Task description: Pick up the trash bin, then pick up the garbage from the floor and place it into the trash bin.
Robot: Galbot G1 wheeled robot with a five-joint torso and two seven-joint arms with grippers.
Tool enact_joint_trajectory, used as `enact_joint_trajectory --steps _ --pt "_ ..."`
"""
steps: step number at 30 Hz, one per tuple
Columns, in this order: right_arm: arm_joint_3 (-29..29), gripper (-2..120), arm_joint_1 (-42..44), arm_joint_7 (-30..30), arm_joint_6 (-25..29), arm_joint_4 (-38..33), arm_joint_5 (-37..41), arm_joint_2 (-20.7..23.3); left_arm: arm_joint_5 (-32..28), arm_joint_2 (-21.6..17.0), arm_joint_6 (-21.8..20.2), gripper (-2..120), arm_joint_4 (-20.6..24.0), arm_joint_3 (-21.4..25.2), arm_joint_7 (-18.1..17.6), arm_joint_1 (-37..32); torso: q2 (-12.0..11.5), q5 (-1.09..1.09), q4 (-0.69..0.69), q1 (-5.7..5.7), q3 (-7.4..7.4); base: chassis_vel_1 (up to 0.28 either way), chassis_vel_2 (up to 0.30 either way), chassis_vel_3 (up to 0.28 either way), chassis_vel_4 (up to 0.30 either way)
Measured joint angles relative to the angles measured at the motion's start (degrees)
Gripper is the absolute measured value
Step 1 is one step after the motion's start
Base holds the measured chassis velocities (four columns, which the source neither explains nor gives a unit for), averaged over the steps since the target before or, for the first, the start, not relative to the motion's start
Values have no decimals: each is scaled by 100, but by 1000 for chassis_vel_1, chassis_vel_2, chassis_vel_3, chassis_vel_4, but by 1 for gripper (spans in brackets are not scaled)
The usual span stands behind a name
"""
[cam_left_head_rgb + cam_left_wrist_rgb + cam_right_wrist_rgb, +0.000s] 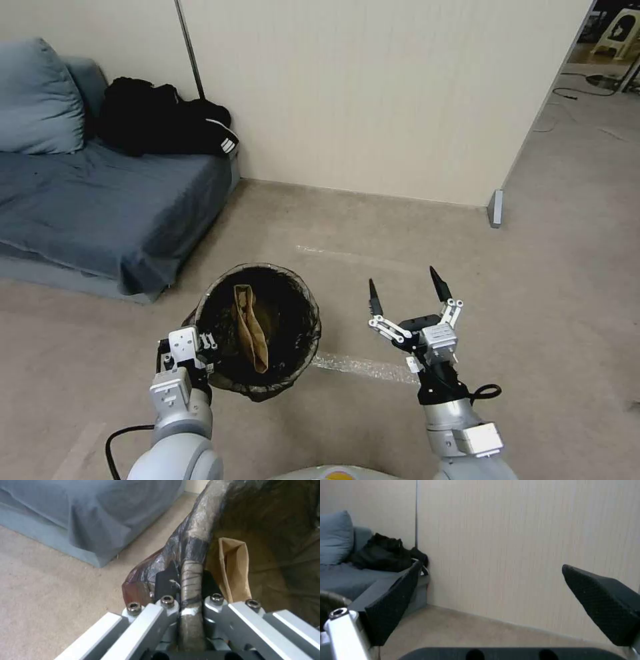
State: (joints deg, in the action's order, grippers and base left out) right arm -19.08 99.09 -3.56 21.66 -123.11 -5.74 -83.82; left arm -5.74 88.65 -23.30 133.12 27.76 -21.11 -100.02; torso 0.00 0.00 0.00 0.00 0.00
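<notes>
From the head camera, the left tool (200, 347) is clamped on the rim of the small round bin lined with a dark plastic bag (293, 360); a tan paper bag (252, 328) lies inside. Beside it, the right tool (405, 288) hangs empty, fingers apart.

The left wrist camera shows the tool's pads (165, 581) pinching the bag-covered rim (195, 545), the paper bag just beyond.

The right wrist camera shows its fingers (391, 605) spread wide before a beige wall (506, 550).

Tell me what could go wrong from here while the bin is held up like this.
The left end effector pinches the trash bin at one spot on its bag-covered rim, so the plastic could slip or the bin could tilt. The tan paper bag stands upright inside and might tip out if it does. The right end effector hangs open close beside the bin and could knock it when it moves.
</notes>
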Motion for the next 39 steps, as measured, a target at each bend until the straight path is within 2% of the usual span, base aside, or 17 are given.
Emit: enact_joint_trajectory --steps 14,39 --pt "-85 100 -347 58 -55 194 497 174 -18 -6 -80 1 74 -43 1 -46 0 0 0 0 0 7 7 8 7" --pt "-16 100 -668 41 -109 323 494 132 -470 -101 -515 1 261 -105 30 -252 0 0 0 0 0 100 99 104 103"
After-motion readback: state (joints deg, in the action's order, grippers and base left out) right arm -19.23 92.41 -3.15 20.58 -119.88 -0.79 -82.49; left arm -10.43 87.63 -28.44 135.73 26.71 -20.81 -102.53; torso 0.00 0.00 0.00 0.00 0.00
